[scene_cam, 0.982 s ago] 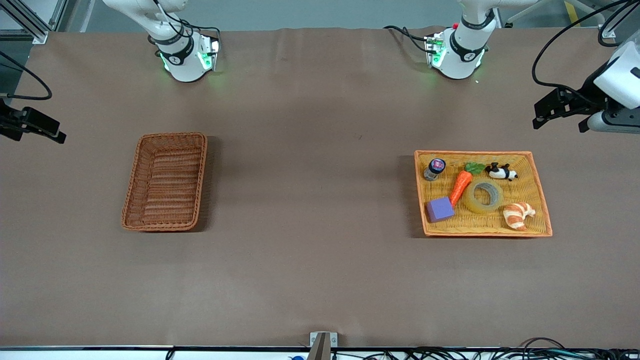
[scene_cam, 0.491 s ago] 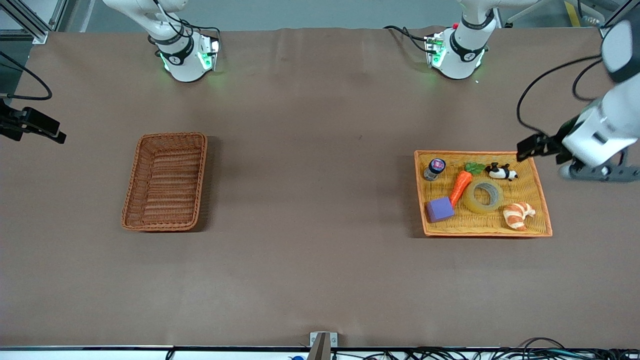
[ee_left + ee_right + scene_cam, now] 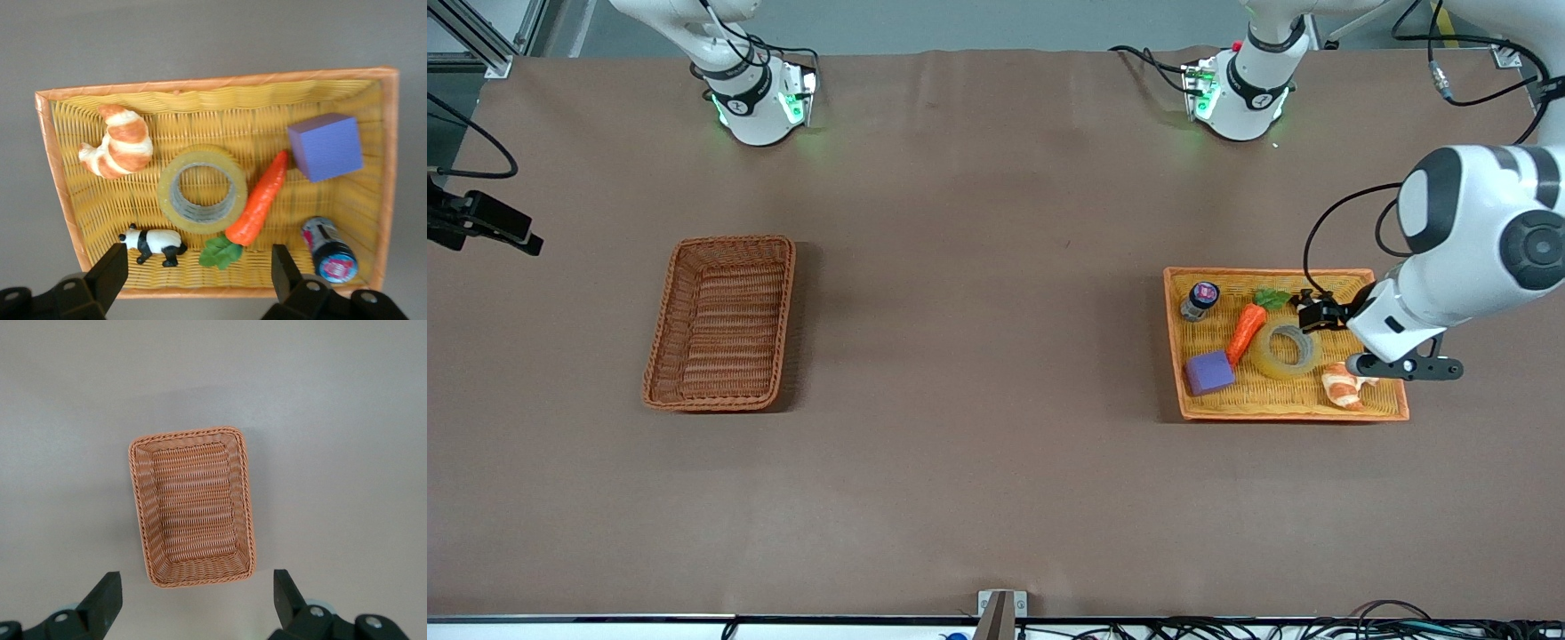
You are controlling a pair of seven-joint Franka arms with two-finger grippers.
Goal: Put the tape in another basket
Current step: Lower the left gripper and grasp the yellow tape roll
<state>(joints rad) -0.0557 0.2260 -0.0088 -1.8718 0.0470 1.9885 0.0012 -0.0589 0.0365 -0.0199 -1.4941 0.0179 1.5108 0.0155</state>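
Note:
The tape (image 3: pixel 1287 348), a translucent yellowish roll, lies flat in the yellow tray (image 3: pixel 1280 414) at the left arm's end of the table. In the left wrist view the tape (image 3: pixel 202 189) lies between a croissant and a carrot. My left gripper (image 3: pixel 1319 316) hangs over the tray, above the panda and the tape's edge; its fingers are open and empty (image 3: pixel 197 277). The reddish-brown wicker basket (image 3: pixel 725 324) stands empty toward the right arm's end. My right gripper (image 3: pixel 494 227) waits high up, open and empty (image 3: pixel 197 597), with the basket (image 3: pixel 193 507) below it.
The tray (image 3: pixel 220 83) also holds a carrot toy (image 3: pixel 1246 331), a purple cube (image 3: pixel 1209 372), a croissant (image 3: pixel 1343 384), a small can (image 3: pixel 1200 300) and a panda (image 3: pixel 153 241). The carrot touches the tape's side. Brown table lies between the tray and the basket.
My left arm has swung in from the table's end and come down over the tray. The right arm and all the objects have stayed put.

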